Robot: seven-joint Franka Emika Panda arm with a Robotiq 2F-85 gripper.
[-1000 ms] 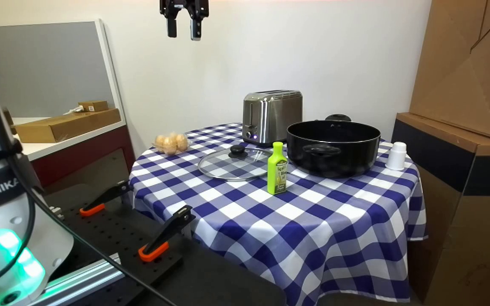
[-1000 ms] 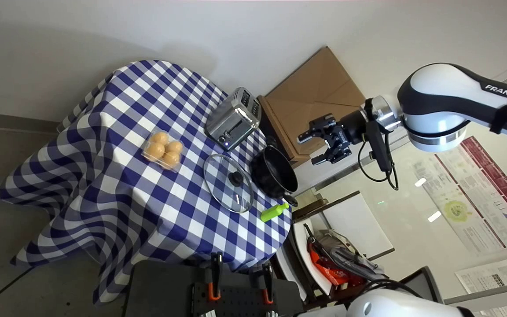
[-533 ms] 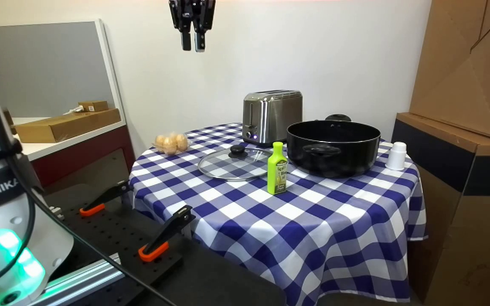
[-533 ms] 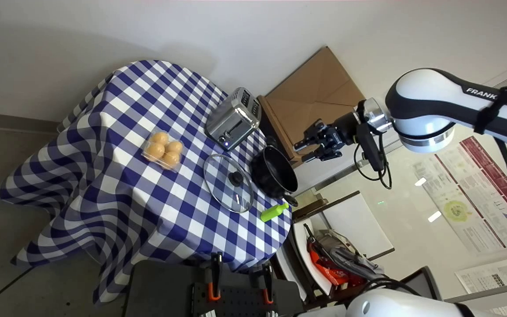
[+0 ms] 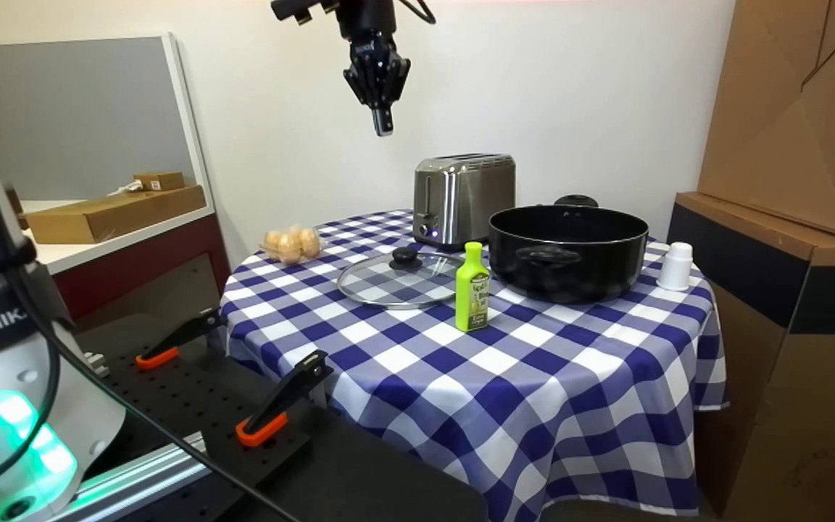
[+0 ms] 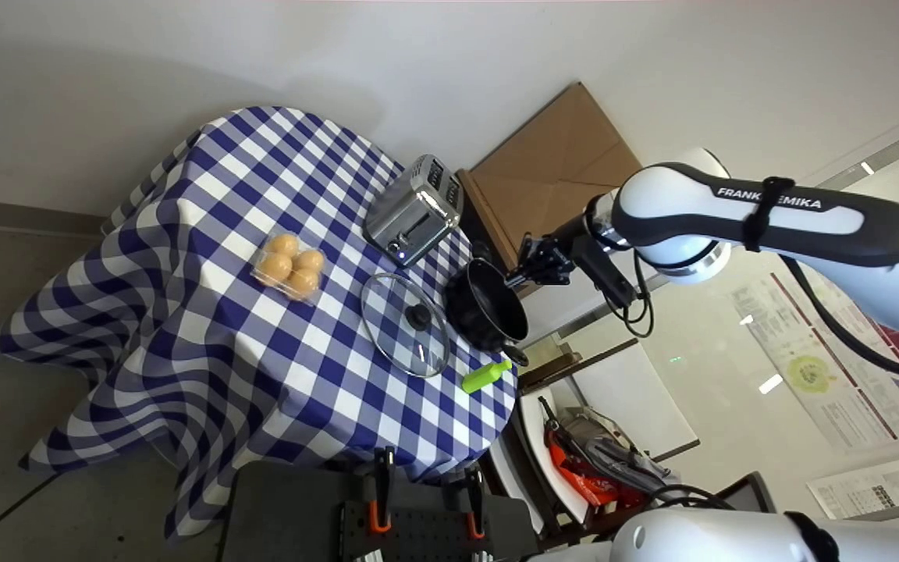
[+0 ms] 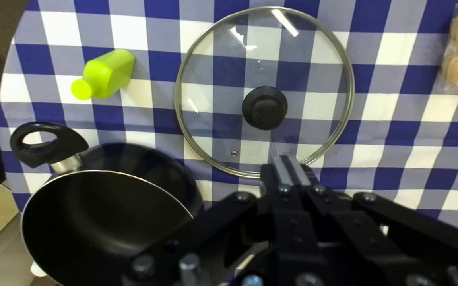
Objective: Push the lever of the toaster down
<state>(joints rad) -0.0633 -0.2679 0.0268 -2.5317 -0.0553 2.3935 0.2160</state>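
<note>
We've got the gripper [image 5: 383, 125] pressed together, hanging at upper centre in an exterior view, above and left of the toaster [image 5: 470, 203]!

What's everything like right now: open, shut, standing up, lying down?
Toaster: upright, light glowing
Lever: too tiny to tell
Black pot: upright, uncovered
Glass lid: lying flat, knob up
Green bottle: standing
Brown eggs: look whole
White cups: upside down, seemingly stacked
Fingers: shut, empty

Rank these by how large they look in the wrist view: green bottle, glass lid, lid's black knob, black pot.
1. Glass lid and black pot: unsure, the picture's bottom edge cuts the pot off.
2. Green bottle
3. Lid's black knob
</note>
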